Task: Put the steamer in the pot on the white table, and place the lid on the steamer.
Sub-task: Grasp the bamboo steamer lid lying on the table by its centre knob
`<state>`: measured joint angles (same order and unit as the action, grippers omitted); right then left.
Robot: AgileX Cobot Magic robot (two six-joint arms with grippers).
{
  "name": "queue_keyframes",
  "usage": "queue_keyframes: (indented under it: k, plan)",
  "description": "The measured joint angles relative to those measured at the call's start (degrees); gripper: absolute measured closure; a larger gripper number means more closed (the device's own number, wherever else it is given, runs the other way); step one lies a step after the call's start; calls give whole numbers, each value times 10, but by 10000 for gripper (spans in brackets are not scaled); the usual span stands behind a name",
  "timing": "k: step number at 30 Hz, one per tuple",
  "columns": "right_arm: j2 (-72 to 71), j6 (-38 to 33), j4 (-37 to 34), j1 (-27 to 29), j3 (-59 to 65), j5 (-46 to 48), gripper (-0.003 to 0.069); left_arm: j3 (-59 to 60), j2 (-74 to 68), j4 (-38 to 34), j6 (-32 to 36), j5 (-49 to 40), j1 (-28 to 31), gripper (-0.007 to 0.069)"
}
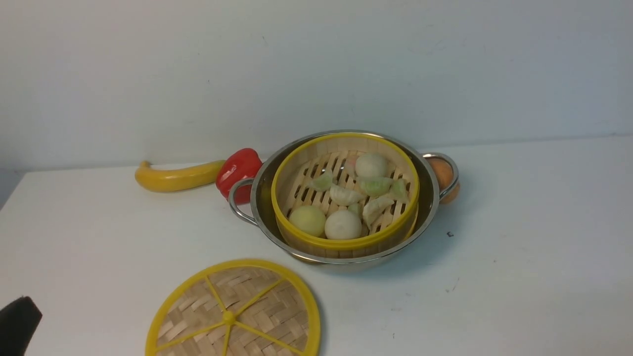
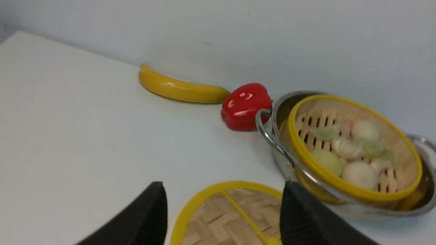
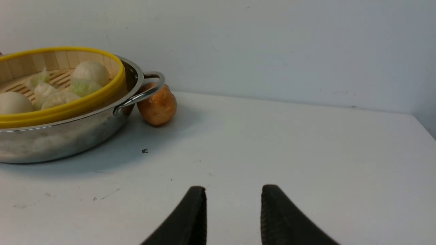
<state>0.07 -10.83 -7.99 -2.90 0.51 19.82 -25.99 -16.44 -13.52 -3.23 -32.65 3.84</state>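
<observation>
My left gripper [image 2: 223, 186] hangs wide open near the lid [image 1: 232, 316], flat on the white table [image 1: 519, 257] at seven o'clock from the pot [image 1: 261, 190]. The steamer [image 1: 316, 188] already sits inside. My right gripper [image 3: 234, 188] gapes empty. Only the lidding remains.

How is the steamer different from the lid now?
The steamer is a deep basket with a slatted floor; the lid is a flat woven disc with yellow spokes. The steamer sits in the pot, holding dumplings and buns; the lid lies on the white table, apart from it. Both are round, bamboo, yellow-rimmed.
</observation>
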Motion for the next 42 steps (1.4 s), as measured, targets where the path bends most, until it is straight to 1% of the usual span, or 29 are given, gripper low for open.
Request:
queue_keyframes:
  k: [1,2,3,7,8,9,10,12,14,17,18,19,20,24,27,29,32,34,35,38,42]
  plan:
    - [0,0,0,0,0,0,413,-25,-25,-5,32,-18,0,205]
    - [0,0,0,0,0,0,413,-30,-30,-5,32,-22,0,205]
    - [0,0,0,0,0,0,413,-66,-72,-15,77,-48,0,205]
    - [0,1,0,0,0,0,413,-133,-174,-55,171,-115,0,205]
    - [0,1,0,0,0,0,413,-149,-202,-72,201,-134,0,205]
    - [0,1,0,0,0,0,413,-167,-236,-95,245,-160,0,205]
    - [0,1,0,0,0,0,413,-175,-252,-108,259,-171,0,205]
    - [0,2,0,0,0,0,413,-206,-317,-165,352,-208,0,205]
    - [0,2,0,0,0,0,413,-221,-354,-201,414,-227,0,205]
    - [0,4,0,0,0,0,413,-234,-410,-222,487,-250,0,205]
    - [0,6,0,0,0,0,413,-238,-441,-222,524,-257,0,205]
    - [0,6,0,0,0,0,413,-238,-446,-222,528,-257,0,205]
    - [0,6,0,0,0,0,413,-240,-478,-218,553,-257,0,205]
    - [0,7,0,0,0,0,413,-240,-537,-215,577,-252,0,205]
    - [0,7,0,0,0,0,413,-243,-579,-215,608,-251,-3,205]
    - [0,7,0,0,0,0,413,-244,-605,-214,623,-247,-12,205]
    - [0,7,0,0,0,0,413,-244,-636,-214,625,-222,-35,205]
    - [0,7,0,0,0,0,413,-245,-661,-215,611,-187,-50,205]
    - [0,7,0,0,0,0,413,-245,-661,-215,609,-184,-52,205]
    - [0,7,-1,0,0,0,413,-245,-692,-191,568,-146,-74,205]
    - [0,7,-1,0,0,0,413,-245,-717,-163,505,-115,-86,205]
